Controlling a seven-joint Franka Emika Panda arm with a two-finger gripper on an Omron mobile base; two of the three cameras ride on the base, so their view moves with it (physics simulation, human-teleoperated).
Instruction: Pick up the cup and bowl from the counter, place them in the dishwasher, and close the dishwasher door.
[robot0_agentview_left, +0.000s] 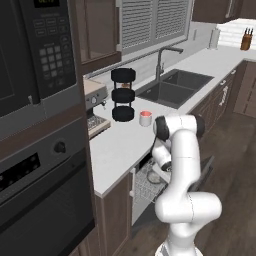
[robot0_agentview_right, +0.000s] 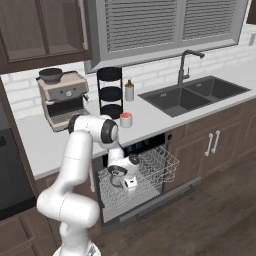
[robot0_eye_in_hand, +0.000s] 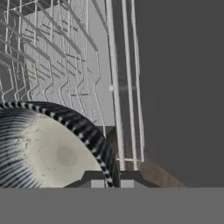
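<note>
The salmon-red cup (robot0_agentview_left: 145, 118) (robot0_agentview_right: 126, 120) stands on the pale counter (robot0_agentview_left: 120, 145) (robot0_agentview_right: 50, 142) beside the black tiered rack. My arm reaches down into the open dishwasher, over its pulled-out white wire rack (robot0_agentview_right: 152, 167) (robot0_agentview_left: 142, 187). My gripper (robot0_agentview_right: 125, 181) (robot0_eye_in_hand: 112, 183) is shut on the rim of the dark bowl (robot0_agentview_right: 117, 175) (robot0_agentview_left: 154, 177) (robot0_eye_in_hand: 52, 148), which hangs just above the wire rack. In the hand view the bowl has a dark ribbed rim and a pale inside. The dishwasher door (robot0_agentview_right: 155, 205) (robot0_agentview_left: 202, 172) lies folded down, open.
A black three-tier rack (robot0_agentview_left: 123, 95) (robot0_agentview_right: 110, 92) and a coffee machine (robot0_agentview_right: 62, 97) stand at the back of the counter. The sink (robot0_agentview_left: 175, 87) (robot0_agentview_right: 195, 95) with its faucet lies to the right. An oven (robot0_agentview_left: 40, 195) stands at the left. Wood floor lies in front.
</note>
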